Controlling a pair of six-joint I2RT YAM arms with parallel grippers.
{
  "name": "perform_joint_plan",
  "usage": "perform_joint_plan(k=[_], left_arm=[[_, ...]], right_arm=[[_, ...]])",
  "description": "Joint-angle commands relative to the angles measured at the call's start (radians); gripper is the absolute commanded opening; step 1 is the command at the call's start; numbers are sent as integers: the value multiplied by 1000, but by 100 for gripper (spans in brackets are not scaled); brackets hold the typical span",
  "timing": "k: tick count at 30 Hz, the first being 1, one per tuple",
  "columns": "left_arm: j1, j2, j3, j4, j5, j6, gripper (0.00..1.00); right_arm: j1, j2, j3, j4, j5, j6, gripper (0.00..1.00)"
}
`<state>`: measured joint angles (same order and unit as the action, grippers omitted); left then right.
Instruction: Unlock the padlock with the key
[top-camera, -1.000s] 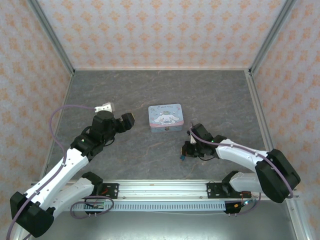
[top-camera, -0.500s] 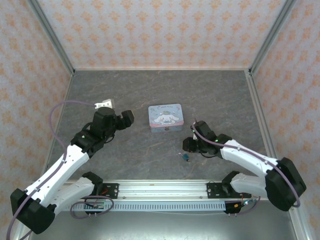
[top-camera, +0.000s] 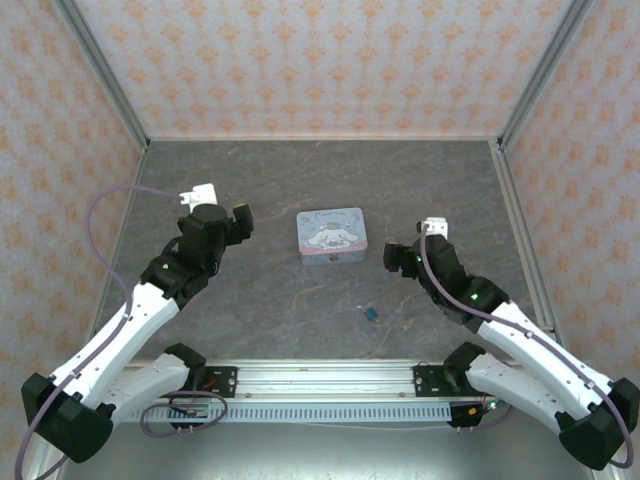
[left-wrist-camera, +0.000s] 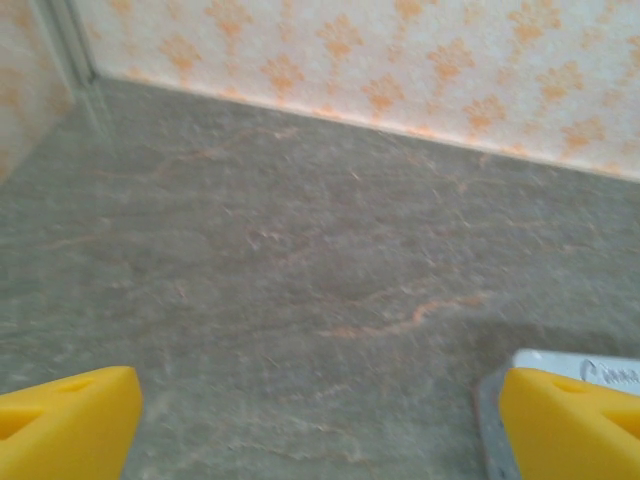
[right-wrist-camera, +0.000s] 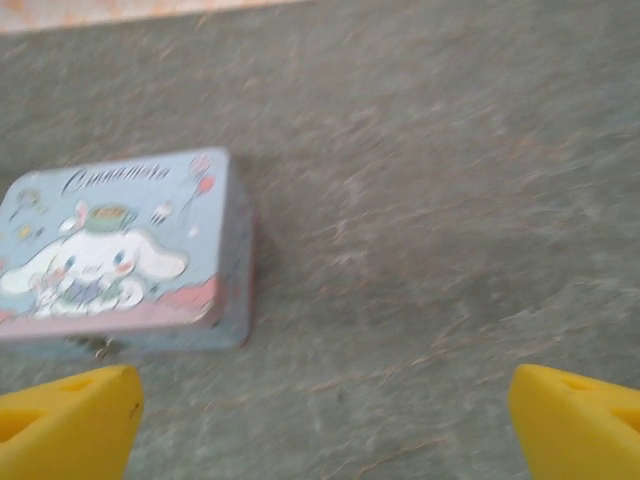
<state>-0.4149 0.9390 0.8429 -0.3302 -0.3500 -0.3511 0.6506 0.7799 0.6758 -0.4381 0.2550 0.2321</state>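
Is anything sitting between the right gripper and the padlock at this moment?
Nothing visible does. The padlock lies on bare table, nearer the arm bases than the open right gripper and apart from it. The tin stands off to the left, outside that path.

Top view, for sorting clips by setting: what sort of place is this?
Likely a robot test booth: a grey table walled by patterned panels, with a cartoon tin and tiny padlock laid out.

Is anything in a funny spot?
The tiny padlock lies loose on the near side of the table, apart from the tin and from the open left end effector and right end effector. Nothing looks spilled.
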Motion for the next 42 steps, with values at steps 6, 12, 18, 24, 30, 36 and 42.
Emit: perform_joint_plan(k=[6, 12, 18, 24, 30, 36, 42], left_arm=[[55, 18, -130, 246, -133, 171, 93], [82, 96, -209, 338, -216, 190, 94], [88, 157, -251, 412, -210, 231, 94], [108, 173, -302, 498, -191, 242, 95], [136, 189, -328, 583, -143, 284, 95], [170, 214, -371, 689, -96, 309, 95], [210, 255, -414, 811, -49, 316, 95]], right_arm=[[-87, -44, -122, 187, 218, -146, 99], [-314, -42, -259, 384, 84, -152, 99], [-461, -4, -309, 528, -8, -180, 99], [-539, 103, -375, 735, -75, -198, 99], [-574, 254, -428, 997, -105, -224, 99], [-581, 398, -428, 1176, -131, -245, 100], [-598, 517, -395, 1263, -197, -281, 99]])
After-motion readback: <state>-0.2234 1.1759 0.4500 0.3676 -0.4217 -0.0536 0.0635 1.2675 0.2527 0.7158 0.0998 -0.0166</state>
